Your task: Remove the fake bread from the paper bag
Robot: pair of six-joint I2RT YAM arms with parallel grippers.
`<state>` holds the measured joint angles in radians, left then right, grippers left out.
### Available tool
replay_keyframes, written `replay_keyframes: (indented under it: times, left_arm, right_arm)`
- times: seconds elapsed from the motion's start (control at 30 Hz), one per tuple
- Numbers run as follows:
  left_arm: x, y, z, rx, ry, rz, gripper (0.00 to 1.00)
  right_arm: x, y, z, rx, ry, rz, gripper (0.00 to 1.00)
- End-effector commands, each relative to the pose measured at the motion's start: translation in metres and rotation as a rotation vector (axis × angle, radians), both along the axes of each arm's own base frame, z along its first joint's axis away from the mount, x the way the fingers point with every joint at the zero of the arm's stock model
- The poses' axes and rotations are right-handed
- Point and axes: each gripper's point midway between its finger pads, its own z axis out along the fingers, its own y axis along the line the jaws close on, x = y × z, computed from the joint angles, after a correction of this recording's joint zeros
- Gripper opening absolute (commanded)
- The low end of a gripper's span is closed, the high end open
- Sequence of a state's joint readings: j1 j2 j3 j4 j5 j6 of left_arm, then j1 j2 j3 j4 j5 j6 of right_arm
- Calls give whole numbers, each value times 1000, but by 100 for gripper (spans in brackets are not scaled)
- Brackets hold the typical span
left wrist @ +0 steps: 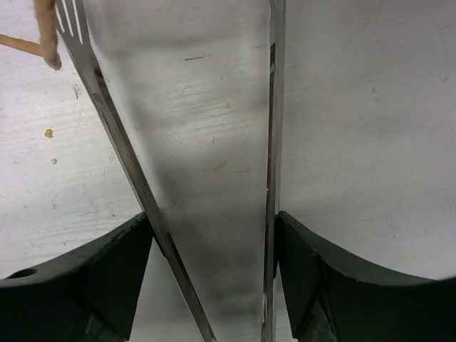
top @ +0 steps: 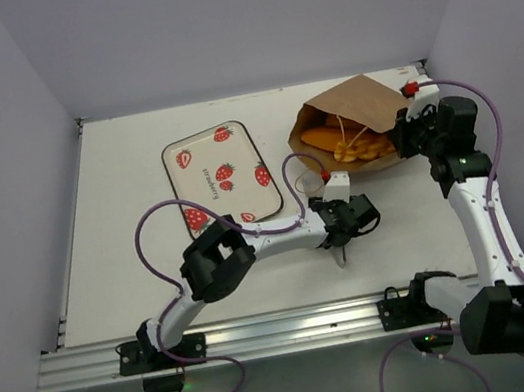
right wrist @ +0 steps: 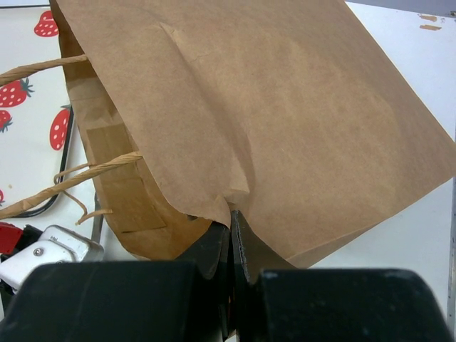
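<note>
Top external view first: the paper bag (top: 368, 104) lies on its side at the far right of the table (top: 135, 279), mouth facing left toward the strawberry tray (top: 201, 181). The fake bread (top: 350, 148) is all inside the bag as far as we can see, a glossy orange heap just within the opening. Nothing is on the tray yet.

The right gripper (right wrist: 231, 235) sits at the bag's right-hand side. On its wrist cam the jaws are pinched together on the edge of the upper paper wall, so it's basically pinning the bag and propping the mouth open.

The left gripper (left wrist: 214, 228) is closing around a pair of silver tongs (left wrist: 114, 139). The two metal arms run between its fingers and splay out ahead, so the tongs are gaping, with nothing in them. One tip sits right by a twisted paper handle (left wrist: 44, 35) of the bag, though we can't tell if they touch.

So we'd call this the approach step, with no bread pulled out yet. Our guess for the next move is sliding the tong tips into the mouth without snagging that handle loop, straddling one bread, then squeezing. The glossy plastic will probably slip, so we'd grab a piece across its middle.
</note>
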<state>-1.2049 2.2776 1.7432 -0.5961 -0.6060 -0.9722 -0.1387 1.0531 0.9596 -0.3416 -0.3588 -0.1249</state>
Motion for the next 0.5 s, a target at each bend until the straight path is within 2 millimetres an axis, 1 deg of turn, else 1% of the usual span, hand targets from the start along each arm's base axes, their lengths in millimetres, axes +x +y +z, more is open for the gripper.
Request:
replay_keyframes:
  times: [0.0, 0.1, 0.2, 0.23, 0.33, 0.43, 0.47]
  left_arm:
    - [-17, 38, -60, 169, 110, 27, 70]
    - [-21, 37, -65, 152, 139, 34, 67]
    - [-26, 37, -68, 138, 160, 34, 62]
    - [-28, 37, -69, 132, 168, 32, 58]
    - [-31, 42, -69, 138, 168, 1, 52]
    - [-34, 47, -66, 140, 159, -58, 47]
    - [-34, 44, -59, 129, 143, -90, 47]
  right_arm:
    - [-3, 7, 19, 12, -62, 39, 0]
    - [-3, 8, 18, 14, -60, 40, 0]
    - [-4, 8, 16, 15, -55, 38, 0]
    - [-4, 8, 17, 15, -57, 38, 0]
    - [-5, 7, 18, 13, -60, 33, 0]
    - [-6, 7, 17, 15, -59, 33, 0]
    - [-6, 8, 18, 16, -62, 34, 0]
